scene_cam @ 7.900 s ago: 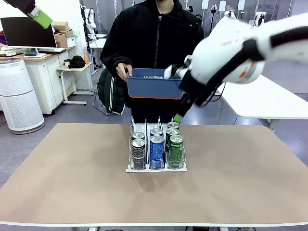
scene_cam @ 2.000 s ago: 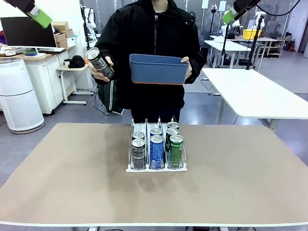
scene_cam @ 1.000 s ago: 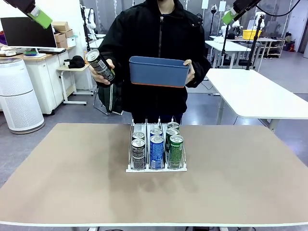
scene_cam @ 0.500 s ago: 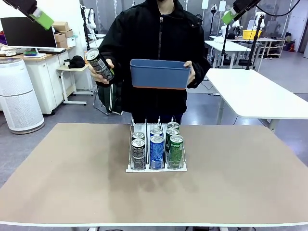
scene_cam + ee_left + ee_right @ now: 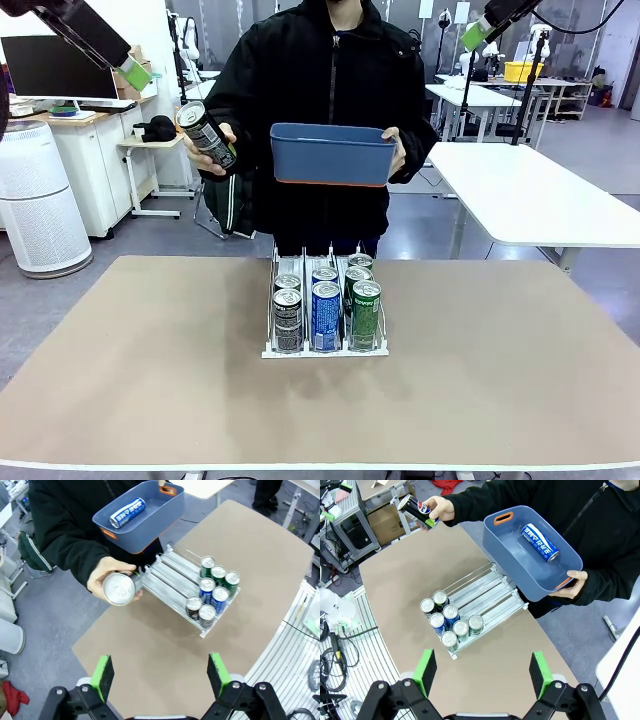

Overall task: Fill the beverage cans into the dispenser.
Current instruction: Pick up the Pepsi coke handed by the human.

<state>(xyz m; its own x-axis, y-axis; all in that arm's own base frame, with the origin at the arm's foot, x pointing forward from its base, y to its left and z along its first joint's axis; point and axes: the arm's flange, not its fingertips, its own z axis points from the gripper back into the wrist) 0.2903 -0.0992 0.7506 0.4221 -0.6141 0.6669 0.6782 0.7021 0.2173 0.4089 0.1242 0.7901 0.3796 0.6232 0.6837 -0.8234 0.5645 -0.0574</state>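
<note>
A person at the far side holds a black-and-silver beverage can (image 5: 206, 136) tilted in one hand and a blue bin (image 5: 330, 160) in the other. A blue can (image 5: 539, 535) lies in the bin. The white dispenser (image 5: 300, 352) stands mid-table with cans at the front of each lane: two black-and-silver (image 5: 288, 318), two blue (image 5: 326, 312) and three green (image 5: 366, 310). High at the upper left, my left gripper (image 5: 134, 72) hangs open, left of and above the held can (image 5: 119, 588). My right gripper (image 5: 476, 34) is open, high at the upper right.
The tan table (image 5: 150, 380) is bare around the dispenser (image 5: 170, 575). The rear halves of the lanes (image 5: 485, 592) are free. A white table (image 5: 540, 200) stands at the back right, and a white cylinder unit (image 5: 35, 200) and desks at the back left.
My left arm has swung right and down toward the can in the person's hand. The person's hands and the bin stay nearly where they were, while my right arm has risen away from the bin.
</note>
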